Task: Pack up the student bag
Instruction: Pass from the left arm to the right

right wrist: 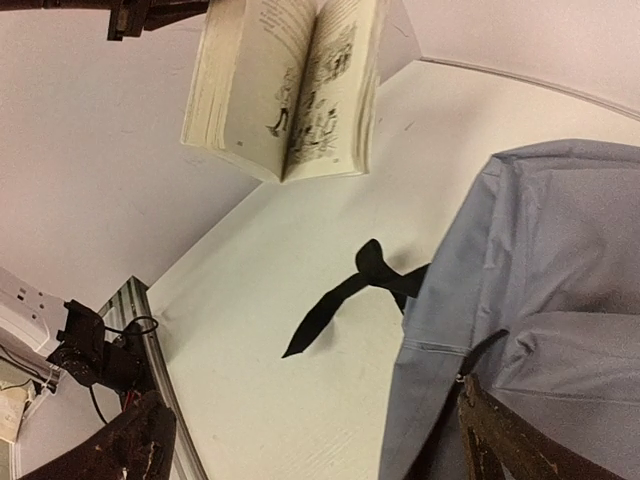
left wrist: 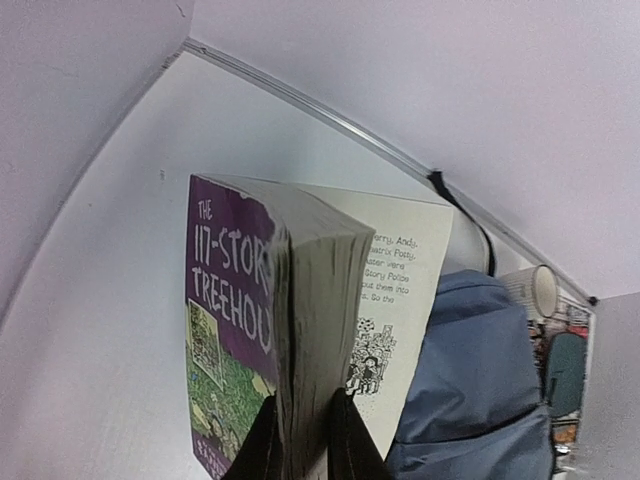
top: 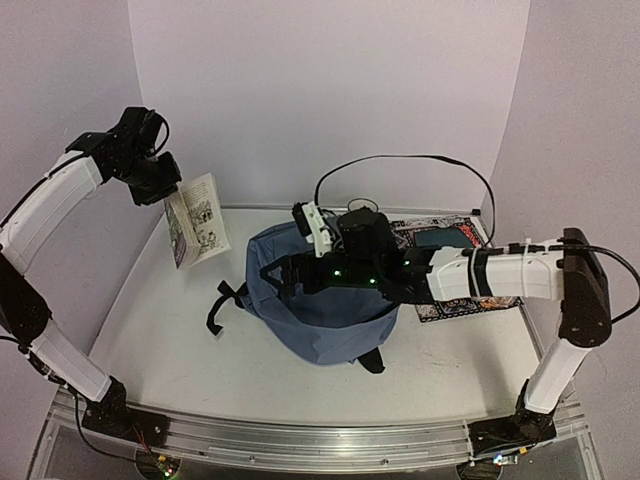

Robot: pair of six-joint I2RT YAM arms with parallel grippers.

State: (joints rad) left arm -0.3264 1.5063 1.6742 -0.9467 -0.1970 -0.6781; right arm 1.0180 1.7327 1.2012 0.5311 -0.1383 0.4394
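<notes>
The student bag (top: 320, 305) is a slate-blue backpack lying in the middle of the table, with its mouth toward the left. Its blue fabric (right wrist: 540, 260) fills the right of the right wrist view and it also shows as the bag (left wrist: 480, 370) in the left wrist view. My left gripper (top: 168, 188) is raised at the far left, shut on a purple-covered paperback book (top: 197, 220). Its fingers pinch the page block of the book (left wrist: 250, 300) near the lower edge. My right gripper (top: 288, 275) is open wide over the bag's mouth. One finger (right wrist: 500, 440) rests at the zipper edge.
A black strap (top: 220, 305) trails left of the bag on the table. A patterned mat (top: 455, 275) with a dark flat item (top: 445, 238) lies behind the right arm. A black cable (top: 400, 160) loops along the back wall.
</notes>
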